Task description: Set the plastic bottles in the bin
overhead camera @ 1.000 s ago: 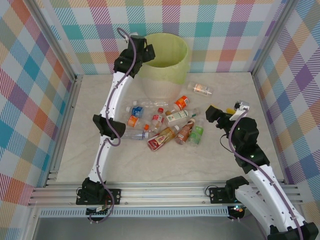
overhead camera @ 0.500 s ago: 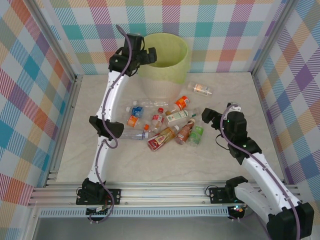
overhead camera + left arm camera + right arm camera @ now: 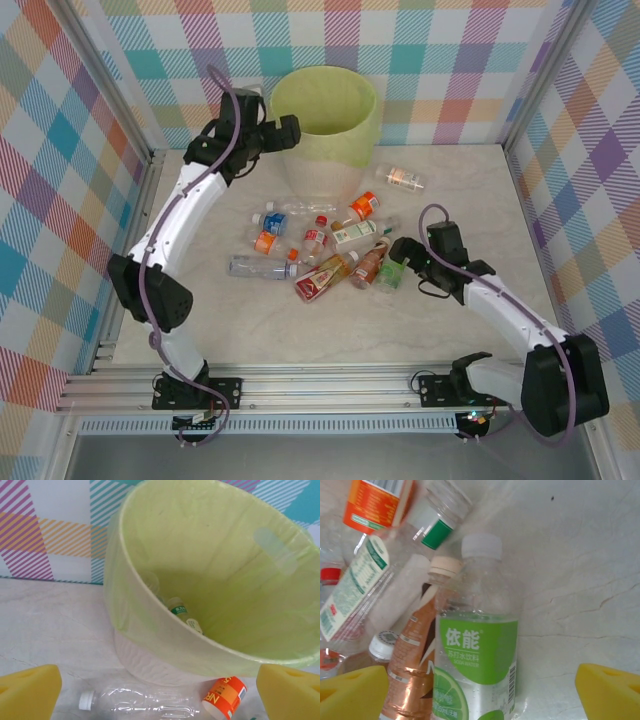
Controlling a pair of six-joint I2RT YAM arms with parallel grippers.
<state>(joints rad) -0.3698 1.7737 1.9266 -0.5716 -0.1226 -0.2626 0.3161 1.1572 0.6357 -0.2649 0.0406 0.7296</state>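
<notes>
The left gripper hangs at the far left, just beside the left rim of the bin, jaws spread wide with nothing between them. A small bottle lies inside the bin. Near of the bin, the other bottles lie heaped on the table. At the heap's right end the right gripper is spread above a green-labelled bottle, pads clear of it.

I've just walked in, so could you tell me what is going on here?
The robot is moving plastic bottles into the bin. The left gripper hangs open beside the bin, which holds at least one bottle. The right gripper, open, is lined up on a green-labelled bottle in the pile on the table.
</notes>
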